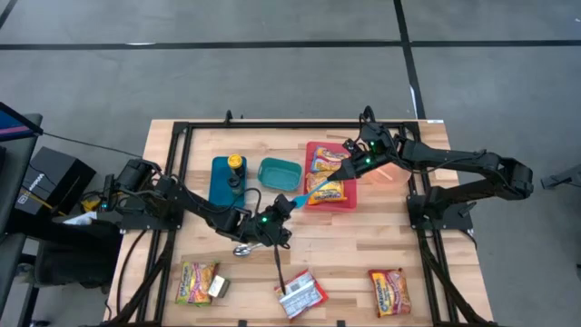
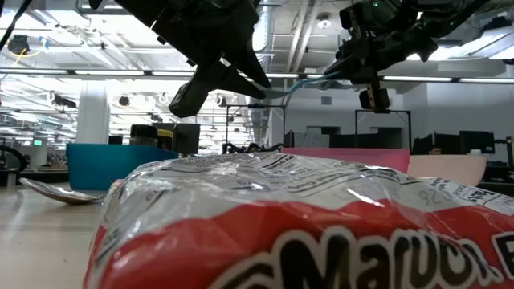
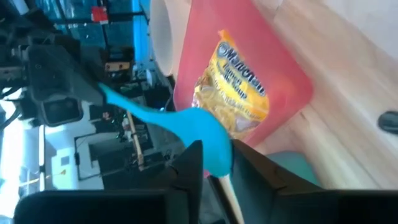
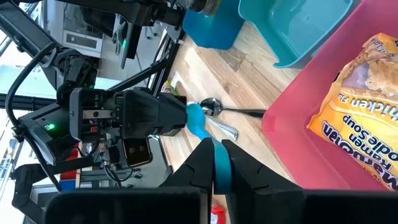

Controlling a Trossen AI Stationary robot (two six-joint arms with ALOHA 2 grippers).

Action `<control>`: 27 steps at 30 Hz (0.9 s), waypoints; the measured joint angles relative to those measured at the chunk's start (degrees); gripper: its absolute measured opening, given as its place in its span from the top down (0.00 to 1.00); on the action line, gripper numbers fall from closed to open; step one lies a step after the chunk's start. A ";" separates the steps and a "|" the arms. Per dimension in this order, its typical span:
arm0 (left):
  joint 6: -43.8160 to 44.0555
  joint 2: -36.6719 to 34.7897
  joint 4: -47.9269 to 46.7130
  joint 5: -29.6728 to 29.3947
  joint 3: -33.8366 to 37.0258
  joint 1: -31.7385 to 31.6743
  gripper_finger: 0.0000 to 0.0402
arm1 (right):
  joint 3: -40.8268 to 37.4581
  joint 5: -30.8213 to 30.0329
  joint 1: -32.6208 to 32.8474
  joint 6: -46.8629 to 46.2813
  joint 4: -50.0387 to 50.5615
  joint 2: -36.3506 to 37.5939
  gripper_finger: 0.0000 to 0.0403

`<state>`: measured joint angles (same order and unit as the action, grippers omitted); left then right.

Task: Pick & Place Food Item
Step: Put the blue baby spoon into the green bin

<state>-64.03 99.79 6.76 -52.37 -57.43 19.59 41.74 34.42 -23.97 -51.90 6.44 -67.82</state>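
- Holding one curved blue plastic spoon [image 1: 313,188] between both arms — right gripper [image 1: 348,169] clenched on one end.
- Left gripper [image 1: 289,202] grips the other end; I can't tell how firmly — long axis spans them.

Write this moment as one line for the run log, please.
left hand: holds one end of blue spoon | right hand: shut on other end | spoon: in the air beside red tray | noodle packet: in tray

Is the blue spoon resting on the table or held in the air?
In the air. The blue spoon spans between the left gripper and right gripper, above the red tray; the low view shows it well clear of the table.
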 joint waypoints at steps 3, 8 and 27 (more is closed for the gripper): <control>0.00 0.00 0.07 -1.59 0.01 0.00 0.75 | 0.00 -0.13 -0.13 0.13 0.00 -0.01 0.97; 0.00 0.00 0.07 -1.84 0.00 0.44 0.69 | 0.00 -0.12 -0.18 0.92 0.09 0.01 0.98; 6.94 0.00 -4.95 -3.62 0.00 0.64 0.66 | 0.00 -0.14 -0.81 2.65 -0.25 -0.01 0.98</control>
<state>-57.09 99.79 1.80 -55.99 -57.43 20.23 41.74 34.28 -24.77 -49.25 6.19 -67.83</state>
